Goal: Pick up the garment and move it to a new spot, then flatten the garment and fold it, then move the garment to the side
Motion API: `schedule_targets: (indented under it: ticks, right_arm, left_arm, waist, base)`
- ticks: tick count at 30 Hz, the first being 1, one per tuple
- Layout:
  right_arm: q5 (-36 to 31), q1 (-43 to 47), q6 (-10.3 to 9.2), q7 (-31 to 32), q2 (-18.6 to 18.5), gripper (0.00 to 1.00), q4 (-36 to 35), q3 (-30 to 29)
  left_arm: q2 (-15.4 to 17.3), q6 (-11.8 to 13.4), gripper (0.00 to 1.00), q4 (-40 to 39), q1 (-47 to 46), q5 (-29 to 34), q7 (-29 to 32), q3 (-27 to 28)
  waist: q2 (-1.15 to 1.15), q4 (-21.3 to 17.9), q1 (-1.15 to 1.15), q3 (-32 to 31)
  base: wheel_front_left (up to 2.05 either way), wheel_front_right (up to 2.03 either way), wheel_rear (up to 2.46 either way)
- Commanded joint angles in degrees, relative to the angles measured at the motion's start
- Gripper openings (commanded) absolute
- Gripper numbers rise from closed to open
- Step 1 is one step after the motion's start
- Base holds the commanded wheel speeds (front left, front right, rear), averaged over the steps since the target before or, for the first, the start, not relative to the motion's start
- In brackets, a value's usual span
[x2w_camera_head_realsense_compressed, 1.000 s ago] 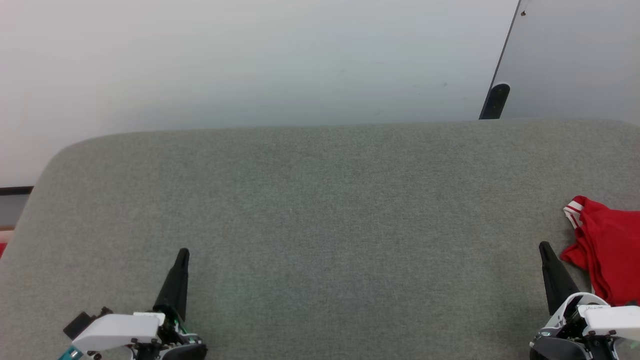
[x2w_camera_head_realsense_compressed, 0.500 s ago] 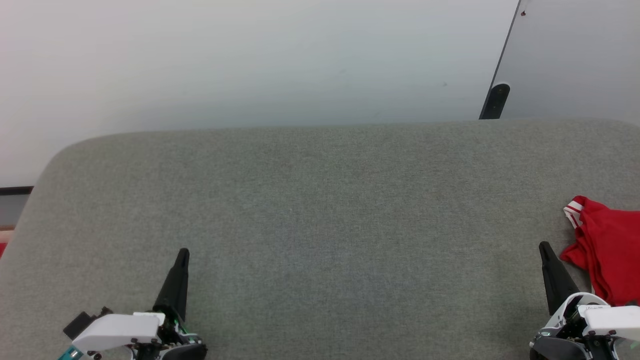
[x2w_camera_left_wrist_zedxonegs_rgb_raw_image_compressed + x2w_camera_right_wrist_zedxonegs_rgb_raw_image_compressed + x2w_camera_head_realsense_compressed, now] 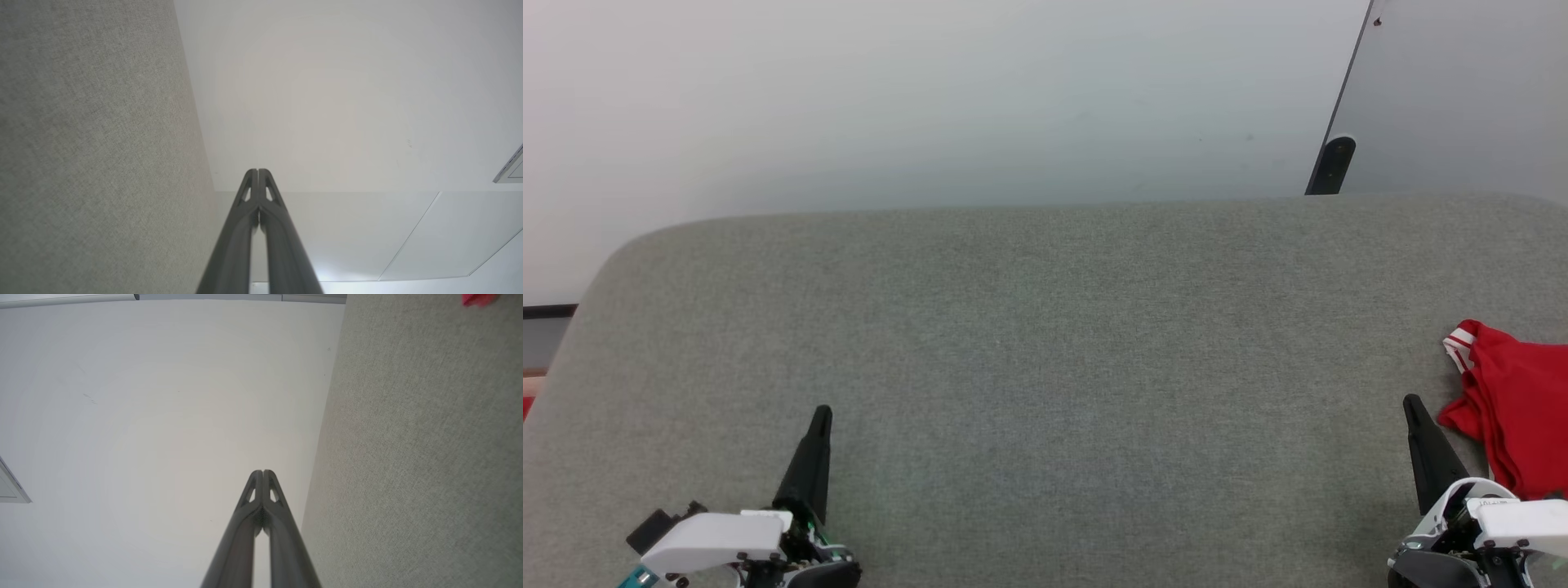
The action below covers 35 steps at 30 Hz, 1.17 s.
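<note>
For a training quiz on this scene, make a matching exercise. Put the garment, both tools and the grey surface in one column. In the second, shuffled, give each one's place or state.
1 garment
2 left tool
3 right tool
4 grey surface

A shut, lower left of head view
B folded, at head view's right edge
C stretches beneath both tools
D shut, lower right, beside the garment

Pairs: 1-B, 2-A, 3-D, 4-C
</note>
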Motion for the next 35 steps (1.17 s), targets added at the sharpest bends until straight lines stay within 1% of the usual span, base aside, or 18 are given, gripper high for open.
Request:
schedule_targets:
  ticks: [1,35]
  right_arm:
    - [0.13,-0.25,-0.08,0.0,0.19,0.0,0.02,0.2]
    - [0.14,-0.25,-0.08,-0.01,0.19,0.0,0.02,0.2]
  left_arm:
    - [0.08,-0.33,0.0,0.04,-0.59,-0.2,0.07,0.09]
    - [0.08,-0.33,0.0,0.04,-0.58,-0.21,0.06,0.09]
  waist:
    - [0.0,0.0,0.0,0.0]
    - [0.0,0.0,0.0,0.0]
  base:
    - [0.0,0.0,0.0]
    - [0.0,0.0,0.0]
